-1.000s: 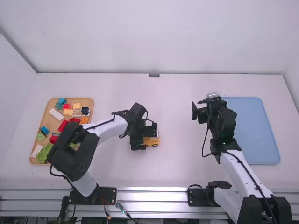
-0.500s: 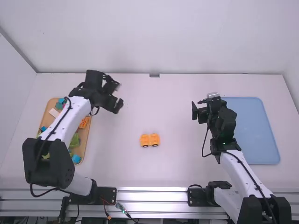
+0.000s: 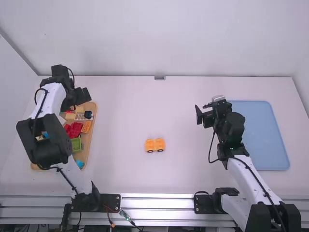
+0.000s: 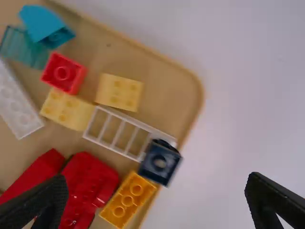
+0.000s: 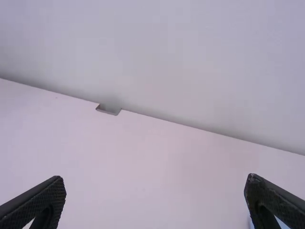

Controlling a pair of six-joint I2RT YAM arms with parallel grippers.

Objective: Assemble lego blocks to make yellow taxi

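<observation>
My left gripper (image 3: 79, 99) is over the far end of the wooden block tray at the left; in the left wrist view this gripper (image 4: 156, 198) is open above the blocks. Beneath it lie two pale yellow blocks, one yellow block (image 4: 119, 92) beside another yellow block (image 4: 67, 109), and an orange-yellow brick (image 4: 127, 199). Mid-table, two orange-yellow pieces with dark wheels (image 3: 155, 145) sit side by side. My right gripper (image 3: 201, 115) hangs left of the blue tray; in the right wrist view that gripper (image 5: 155, 198) is open and holds nothing.
The wooden tray (image 3: 90, 145) also carries red pieces (image 4: 90, 179), a white lattice piece (image 4: 125, 134), a dark blue block (image 4: 160, 162), a white brick (image 4: 18, 100) and teal pieces (image 4: 43, 24). A blue tray (image 3: 263, 140) lies at the right.
My left gripper has let go of the orange-yellow pieces mid-table and moved left and away to the wooden tray. The right gripper has shifted slightly left.
</observation>
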